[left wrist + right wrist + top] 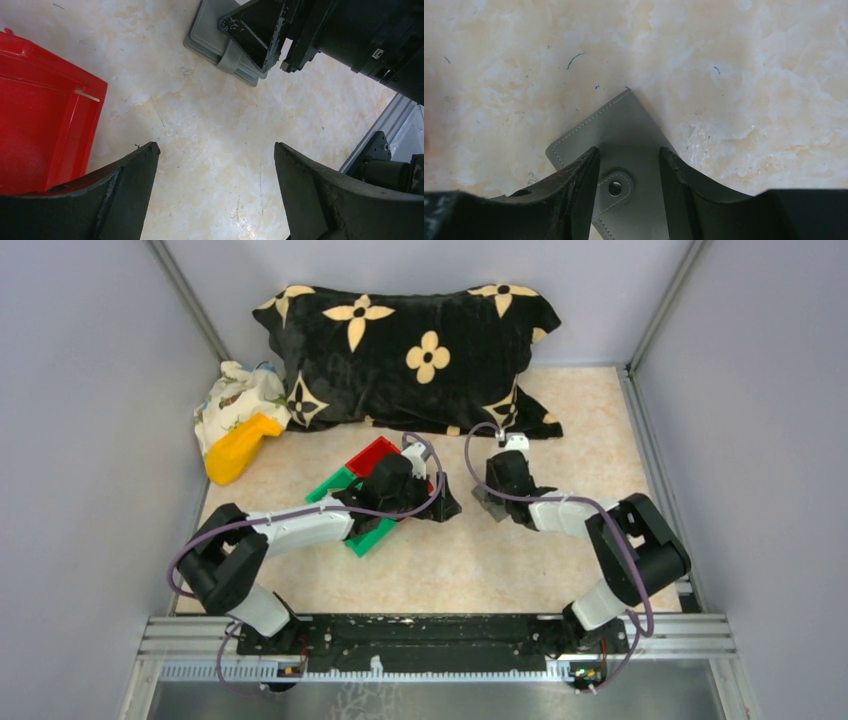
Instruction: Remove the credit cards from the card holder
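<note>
Near the middle of the pale marbled desk (749,60), the small flat grey card holder (624,125) with light stitching lies flat and folded shut, its strap with a round metal snap facing up. The right tool (629,152) is down over it, jaws partly apart, one black fingertip on each side of the snap strap. The tips sit at the holder's upper face, though I cannot tell whether they press on it, and nothing is pinched between them. In the left wrist view one dark finger of the right tool covers part of the holder's top.

The left tool (215,147) hangs just beside the holder, on its left in the top view. Its jaws are spread wide over bare desk with nothing between them. A red plastic bin (40,115) sits close to its left finger, and a green plastic bin (368,537) lies partly under the left arm, touching the red one. At the back of the desk rests a black plush pillow (410,350) with cream flower shapes. A patterned cloth bundle (235,395) and a yellow object (238,450) lie at the pillow's left end.
</note>
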Robot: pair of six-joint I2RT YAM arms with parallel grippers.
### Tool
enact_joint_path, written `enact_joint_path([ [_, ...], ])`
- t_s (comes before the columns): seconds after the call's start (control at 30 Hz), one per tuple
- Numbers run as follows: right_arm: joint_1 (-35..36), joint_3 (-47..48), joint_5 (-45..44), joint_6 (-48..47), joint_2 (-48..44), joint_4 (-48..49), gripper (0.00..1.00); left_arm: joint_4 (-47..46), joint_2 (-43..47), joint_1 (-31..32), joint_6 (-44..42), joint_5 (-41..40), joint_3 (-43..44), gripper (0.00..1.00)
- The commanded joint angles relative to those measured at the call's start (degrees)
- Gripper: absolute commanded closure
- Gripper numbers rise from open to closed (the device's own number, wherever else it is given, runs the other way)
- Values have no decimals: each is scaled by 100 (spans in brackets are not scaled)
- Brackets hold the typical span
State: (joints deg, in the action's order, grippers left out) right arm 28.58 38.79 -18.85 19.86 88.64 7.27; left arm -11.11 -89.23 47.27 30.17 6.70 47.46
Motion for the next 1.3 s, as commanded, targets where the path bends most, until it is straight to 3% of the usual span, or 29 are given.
enact_joint_path([
  [0.0, 42, -429, 662, 436, -177, 105, 55, -225, -98, 37, -25, -66, 161, 9],
  [0.33, 1062, -786, 592, 1193, -1360, -363, 61, -378, -328, 42, 116, 76, 209, 9],
  [0.53, 1115, -854, 57, 1141, -2164, -755, 64, -596, -218, 120, -89, 159, 69, 9],
  [0.67, 1115, -732, -75, 1041, -2464, -1116, 65, -521, -125, 458, -749, 178, 124, 10],
  [0.83, 1115, -1036, 218, 1155, -2731, -1054, 99, -56, -167, 1072, -1287, -506, 392, 14],
  [1.03, 1115, -1457, 112, 1302, -2865, -939, 100, -123, -380, 1173, -1453, -646, 442, 20],
  [1.27, 1115, -1606, 141, 1327, -2657, -735, 100, 271, -986, 1171, -1993, -1259, 1004, 20],
])
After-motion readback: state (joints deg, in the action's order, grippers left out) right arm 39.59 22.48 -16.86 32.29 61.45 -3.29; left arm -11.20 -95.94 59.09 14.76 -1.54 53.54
